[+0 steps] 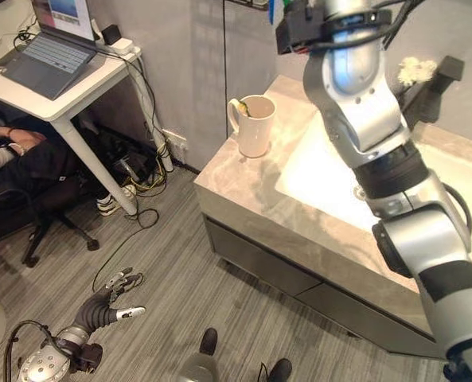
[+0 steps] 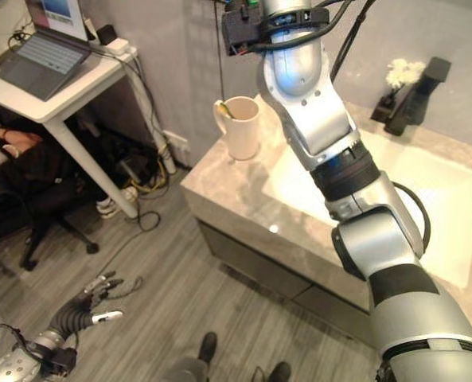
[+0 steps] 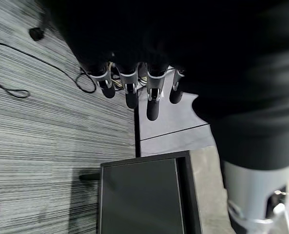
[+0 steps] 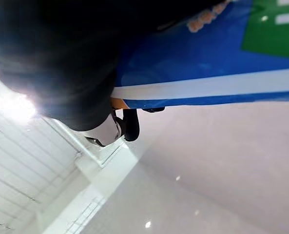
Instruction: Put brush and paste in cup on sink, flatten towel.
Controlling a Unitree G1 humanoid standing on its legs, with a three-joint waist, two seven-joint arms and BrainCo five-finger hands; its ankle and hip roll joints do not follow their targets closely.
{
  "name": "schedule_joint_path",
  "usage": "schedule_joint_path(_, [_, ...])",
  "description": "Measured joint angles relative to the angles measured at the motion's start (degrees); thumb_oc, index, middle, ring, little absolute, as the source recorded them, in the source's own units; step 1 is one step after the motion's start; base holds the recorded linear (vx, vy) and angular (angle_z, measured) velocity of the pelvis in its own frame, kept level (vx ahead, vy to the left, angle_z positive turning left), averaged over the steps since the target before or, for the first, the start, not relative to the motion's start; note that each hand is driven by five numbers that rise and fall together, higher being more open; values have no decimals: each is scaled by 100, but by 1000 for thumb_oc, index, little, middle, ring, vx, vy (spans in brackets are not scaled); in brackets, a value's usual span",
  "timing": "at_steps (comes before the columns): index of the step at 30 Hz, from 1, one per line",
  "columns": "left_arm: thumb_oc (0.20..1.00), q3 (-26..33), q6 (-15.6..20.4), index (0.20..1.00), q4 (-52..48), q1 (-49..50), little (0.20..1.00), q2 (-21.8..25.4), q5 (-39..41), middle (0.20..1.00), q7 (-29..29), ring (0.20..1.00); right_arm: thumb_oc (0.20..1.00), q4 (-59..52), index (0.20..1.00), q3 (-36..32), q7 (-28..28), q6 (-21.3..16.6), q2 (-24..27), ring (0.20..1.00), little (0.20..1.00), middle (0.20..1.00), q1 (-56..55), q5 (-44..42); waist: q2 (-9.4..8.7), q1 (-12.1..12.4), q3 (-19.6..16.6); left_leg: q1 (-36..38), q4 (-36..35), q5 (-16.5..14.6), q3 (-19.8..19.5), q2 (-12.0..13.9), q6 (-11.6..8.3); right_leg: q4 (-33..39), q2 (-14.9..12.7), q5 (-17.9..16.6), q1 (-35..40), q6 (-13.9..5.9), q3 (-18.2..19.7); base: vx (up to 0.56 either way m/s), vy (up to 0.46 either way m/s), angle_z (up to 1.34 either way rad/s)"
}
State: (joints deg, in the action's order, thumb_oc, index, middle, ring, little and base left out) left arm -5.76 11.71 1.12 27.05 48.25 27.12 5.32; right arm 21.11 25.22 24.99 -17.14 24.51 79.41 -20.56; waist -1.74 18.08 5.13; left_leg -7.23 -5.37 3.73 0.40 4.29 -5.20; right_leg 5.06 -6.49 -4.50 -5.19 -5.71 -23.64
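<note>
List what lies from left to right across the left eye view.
Laptop on the white desk → left hand low over the floor → cup on the sink counter → basin → black faucet.

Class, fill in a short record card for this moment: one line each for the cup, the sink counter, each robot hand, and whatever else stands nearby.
cup: cream mug, upright on the counter's left corner, something yellow-green at its rim
sink counter: marbled stone top with a pale basin
left hand: low over the grey floor, fingers relaxed, holding nothing
right hand: arm raised above the counter; fingers by a blue, white and green item, grip unclear
nearby: white desk with an open laptop; a seated person under it
</note>
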Motion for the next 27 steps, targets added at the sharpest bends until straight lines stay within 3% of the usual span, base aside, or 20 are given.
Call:
schedule_joint_path(4, [1000,-13,4,1000,4,-30,1000,8,-5,1000,7,1000,200,624,200,2,147,93,8,200,200,200,3,112,33,4,18,-35,0,-1,15,-34,1,-1,-45,5,-48,-18,18,43,52,-2])
schedule_joint_path(11, [1000,-236,10,1000,35,-292,1000,-10,-10,1000,7,1000,200,761,200,-5,251,217,-60,200,200,200,0,109,66,38,16,-81,2,0,21,-30,1,-1,-52,4,-121,-26,82,20,20,-4])
schedule_joint_path(27, [1000,-459,-29,1000,337,-326,1000,-152,-76,1000,-24,1000,200,846,200,-116,264,202,-888,200,200,200,5,-344,143,181,5,-197,2,2,-1,-35,1,-1,-55,-21,-238,-12,87,4,1,0])
